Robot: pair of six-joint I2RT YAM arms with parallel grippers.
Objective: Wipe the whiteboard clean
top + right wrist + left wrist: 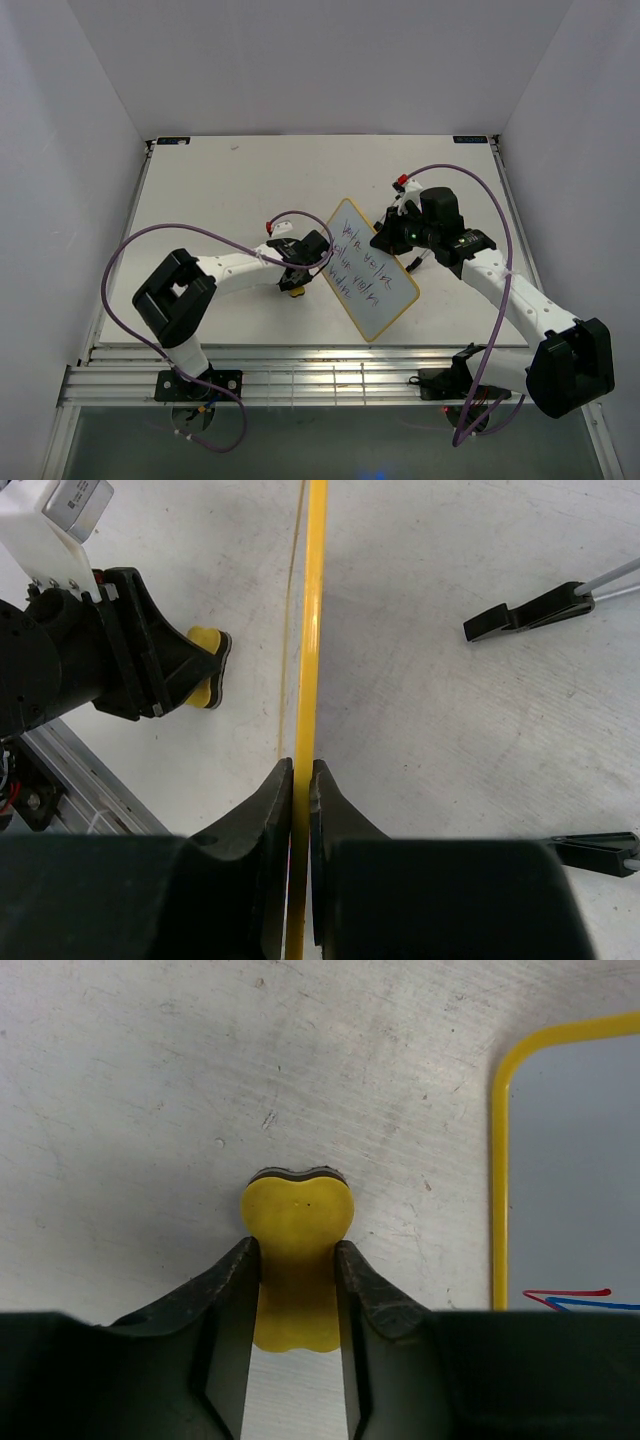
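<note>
The whiteboard (372,285) has a thin yellow frame and blue and red handwriting, and lies diagonally mid-table. My right gripper (384,238) is shut on its upper right edge. The right wrist view shows the board edge-on as a yellow strip (315,630) pinched between my fingers (303,772). My left gripper (297,282) is closing on a small yellow eraser (294,291) just left of the board. In the left wrist view the eraser (298,1222) sits between both fingers (298,1252), with the board's corner (570,1160) to the right, apart from it.
The board's two black feet (520,616) (600,848) stick out on its far side in the right wrist view. The left gripper (150,670) and eraser (208,666) show left of the board there. White walls enclose the table (220,190).
</note>
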